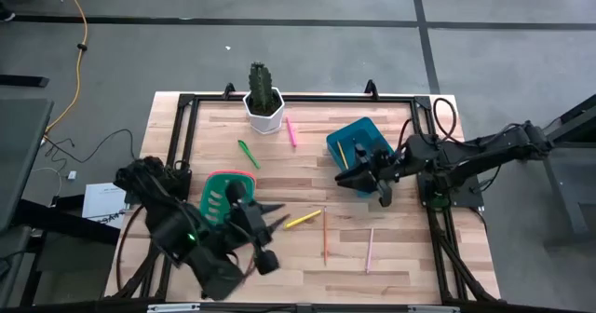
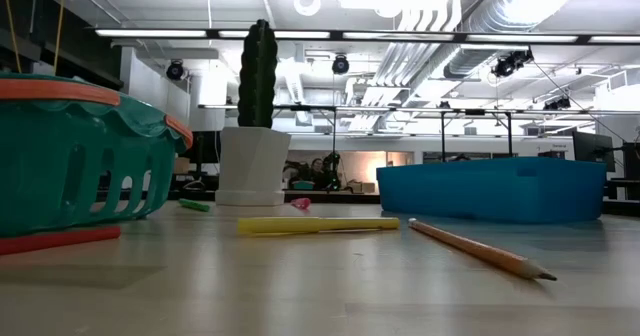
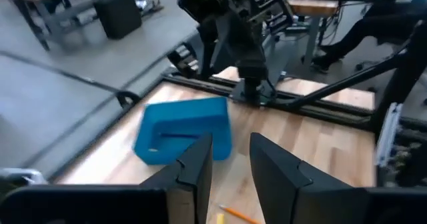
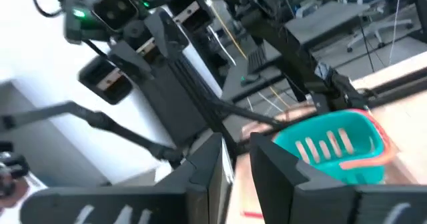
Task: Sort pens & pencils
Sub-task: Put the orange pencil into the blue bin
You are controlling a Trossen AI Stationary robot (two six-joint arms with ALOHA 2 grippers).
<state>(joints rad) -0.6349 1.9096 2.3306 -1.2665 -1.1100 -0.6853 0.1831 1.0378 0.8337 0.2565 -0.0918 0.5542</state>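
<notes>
1. High view shows you the pens and pencils lying flat on the bench [image 1: 391, 257]: a green pen [image 1: 248, 153] and a pink pen [image 1: 291, 131] near the cactus pot [image 1: 264, 111], a yellow pen [image 1: 303, 220] mid-bench, with an orange pencil [image 1: 325, 236] and a pale salmon pencil [image 1: 369, 249] toward the near right.
2. Expect all of them to be light, rigid and smooth; round barrels will likely roll or skid if you nudge one end.
3. Take hold across the middle of the barrel, fingers straddling it crosswise, so it lifts level. The pencils are thinner, so judge that you need a fuller close.
4. Your left end effector [image 1: 272, 224] hovers beside the green basket [image 1: 221, 199], close to the yellow pen; its fingers [image 3: 197, 167] stand slightly apart with nothing between them.
5. Your right end effector [image 1: 358, 175] sits over the blue bin [image 1: 349, 137], fingers [image 4: 207, 164] also a little apart and empty.
</notes>
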